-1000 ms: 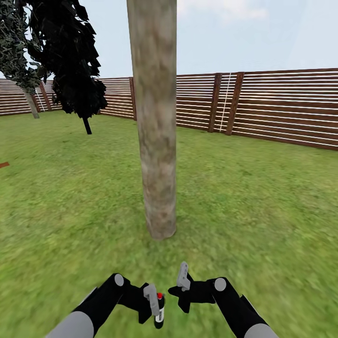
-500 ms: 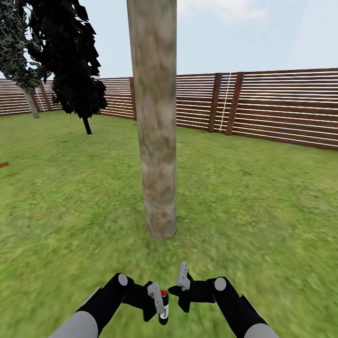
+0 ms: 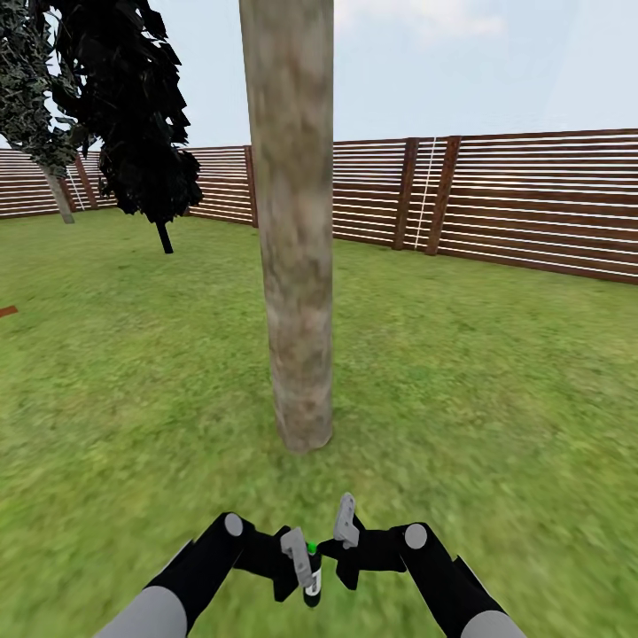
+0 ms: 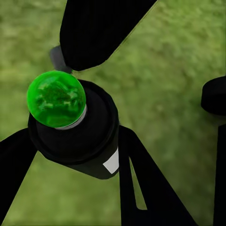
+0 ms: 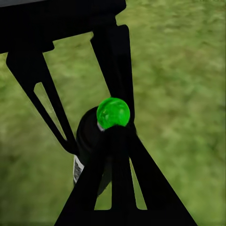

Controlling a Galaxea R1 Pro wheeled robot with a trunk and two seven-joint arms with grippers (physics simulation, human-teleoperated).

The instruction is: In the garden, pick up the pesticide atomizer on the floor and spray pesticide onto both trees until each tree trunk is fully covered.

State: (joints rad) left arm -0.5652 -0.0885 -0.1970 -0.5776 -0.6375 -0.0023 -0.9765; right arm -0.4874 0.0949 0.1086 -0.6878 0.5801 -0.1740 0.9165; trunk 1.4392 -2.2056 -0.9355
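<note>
While clamped, left tool (atomizer inside)

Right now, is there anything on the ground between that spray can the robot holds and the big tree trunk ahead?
No. In the head view, only bare grass lies between the pesticide atomizer and the tree trunk.

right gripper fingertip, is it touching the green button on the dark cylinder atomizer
Touching. In the right wrist view, a finger of the right gripper meets the green button of the dark cylindrical atomizer with no gap, pressing it.
</note>
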